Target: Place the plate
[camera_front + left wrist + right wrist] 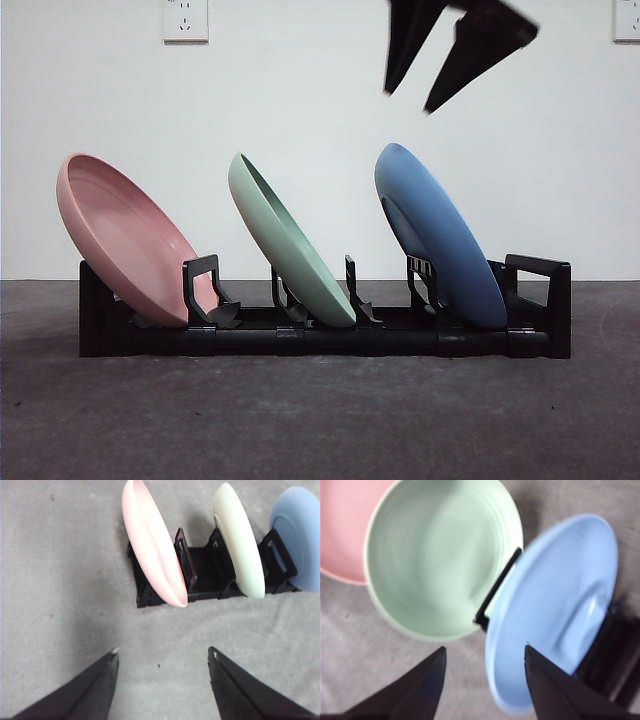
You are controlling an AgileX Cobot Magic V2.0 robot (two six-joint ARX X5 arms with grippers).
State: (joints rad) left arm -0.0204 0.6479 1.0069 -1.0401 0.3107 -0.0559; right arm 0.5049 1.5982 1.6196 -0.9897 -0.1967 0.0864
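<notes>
A black dish rack (530, 335) holds three tilted plates: a pink plate (125, 238) at the left, a green plate (288, 240) in the middle and a blue plate (440, 235) at the right. My right gripper (408, 102) hangs open and empty above the blue plate, apart from it; in the right wrist view it (485, 652) is over the blue plate's (560, 605) rim beside the green plate (440, 555). My left gripper (162, 652) is open and empty, back from the rack (200, 575), on the pink plate's (155, 545) side.
The rack stands on a grey table (300, 420) before a white wall. Two wall sockets (185, 20) are at the top corners.
</notes>
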